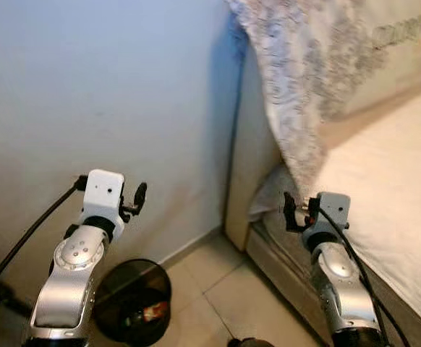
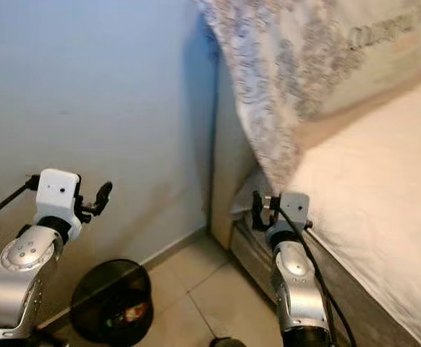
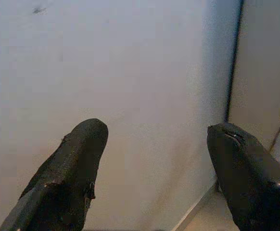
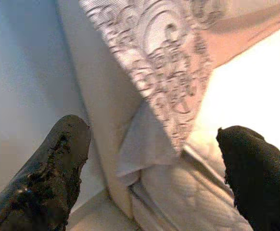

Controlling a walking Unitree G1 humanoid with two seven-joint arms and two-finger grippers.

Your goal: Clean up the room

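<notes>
Silver arms raised in the foreground frame a bedroom corner, both hands spread wide and holding nothing. Behind them a pale wall (image 1: 102, 87) takes up the left of the scene, and a bed (image 1: 391, 188) with a cream quilted cover runs along the right, its headboard (image 1: 250, 144) standing edge-on to the wall. A large pillow (image 1: 304, 79) in a grey scroll-patterned case leans against the headboard, its lower corner hanging over the mattress edge, apparently propped there rather than dropped. Printed lettering runs across the same pillow (image 1: 406, 29) at top right, too blurred to read. On the tiled floor (image 1: 225, 289) in the gap between wall and bed sits a dark round bin (image 1: 134, 300), just below the left arm, with some colourful scrap inside; it is placed where rubbish from the bedside would naturally go. The left hand (image 3: 154, 144) points at bare wall, well above the bin. The right hand (image 4: 154, 144) faces the pillow's hanging corner and the tucked sheet beneath it, likely the next thing to be straightened in tidying the room.
</notes>
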